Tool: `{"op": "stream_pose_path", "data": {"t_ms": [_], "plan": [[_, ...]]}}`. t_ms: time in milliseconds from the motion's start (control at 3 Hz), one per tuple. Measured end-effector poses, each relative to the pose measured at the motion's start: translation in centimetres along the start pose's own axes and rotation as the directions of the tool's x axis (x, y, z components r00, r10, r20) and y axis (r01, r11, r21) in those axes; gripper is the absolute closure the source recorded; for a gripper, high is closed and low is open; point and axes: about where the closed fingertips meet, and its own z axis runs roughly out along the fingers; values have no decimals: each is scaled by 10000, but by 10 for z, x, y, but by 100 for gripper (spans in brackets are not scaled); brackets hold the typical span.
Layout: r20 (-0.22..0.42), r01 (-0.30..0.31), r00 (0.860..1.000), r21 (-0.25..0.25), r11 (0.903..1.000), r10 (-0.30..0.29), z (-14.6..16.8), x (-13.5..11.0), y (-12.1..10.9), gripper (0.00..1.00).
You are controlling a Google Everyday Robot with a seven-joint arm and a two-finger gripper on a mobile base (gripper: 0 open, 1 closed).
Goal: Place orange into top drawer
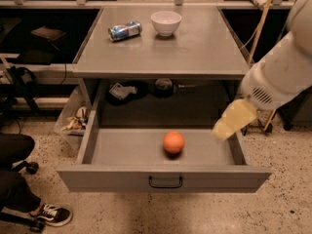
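Hovering over the top drawer's (112,178) right edge, the end effector (233,121) holds nothing, its opening unclear; the orange (174,142) rests inside, apart.

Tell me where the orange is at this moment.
In the camera view the orange lies in the open top drawer, near its middle, just behind the handle. The gripper hangs apart from it, over the drawer's right end as seen.

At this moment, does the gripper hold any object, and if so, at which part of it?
Nothing. The gripper hangs above the right end of the top drawer, apart from the orange, which lies free on the drawer floor.
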Motion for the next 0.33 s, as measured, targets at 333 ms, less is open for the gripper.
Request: {"op": "stream_pose_path", "data": {"t_ms": [333], "plan": [[453, 678, 9965, 486, 9965, -700, -33, -14, -19, 0]]}}
